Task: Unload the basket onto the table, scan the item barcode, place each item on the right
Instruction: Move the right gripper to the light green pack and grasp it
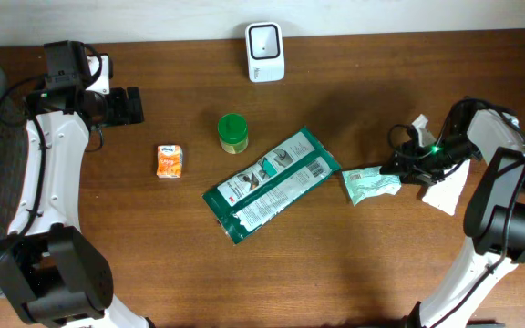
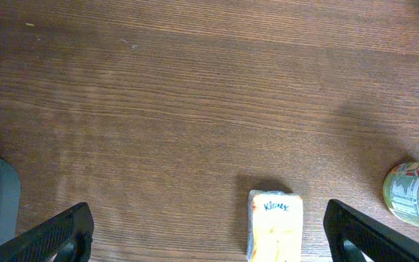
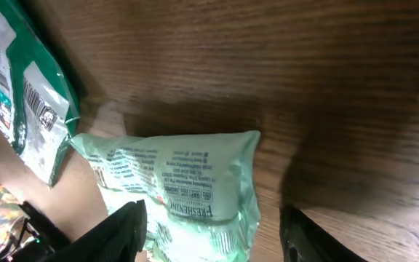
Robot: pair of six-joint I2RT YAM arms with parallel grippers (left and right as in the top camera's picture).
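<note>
Pale green packet (image 1: 370, 185) lies flat on the table (image 1: 335, 273), at 3 o'clock from the table's middle. Its left corner is just beside the big green pouch (image 1: 272, 182).

Right wrist view only: the small print on the packet (image 3: 188, 182) faces up, and a white label shows on the pouch (image 3: 28, 87).

Right gripper (image 1: 397, 169) is low at the packet's 3 o'clock end. At the wrist (image 3: 211, 215) the jaws stand apart with the packet's end between them. There is a gap on one side; contact on the other is unclear because the pad is hidden.

Overhead only:
- White scanner (image 1: 265, 52) at 12 o'clock, well apart from the packet.
- White crumpled sheet (image 1: 447, 193) under the right arm.

Green-lidded jar (image 1: 232, 133) at 11 o'clock of the pouch. Orange tissue pack (image 1: 170, 161) at 8 o'clock of the jar.

Left gripper (image 1: 135, 105) at 10 o'clock, jaws wide apart and empty. Its wrist view (image 2: 208, 218) shows the tissue pack (image 2: 275, 225) between the fingers' lines and the jar (image 2: 413, 196) at the 3 o'clock edge.
</note>
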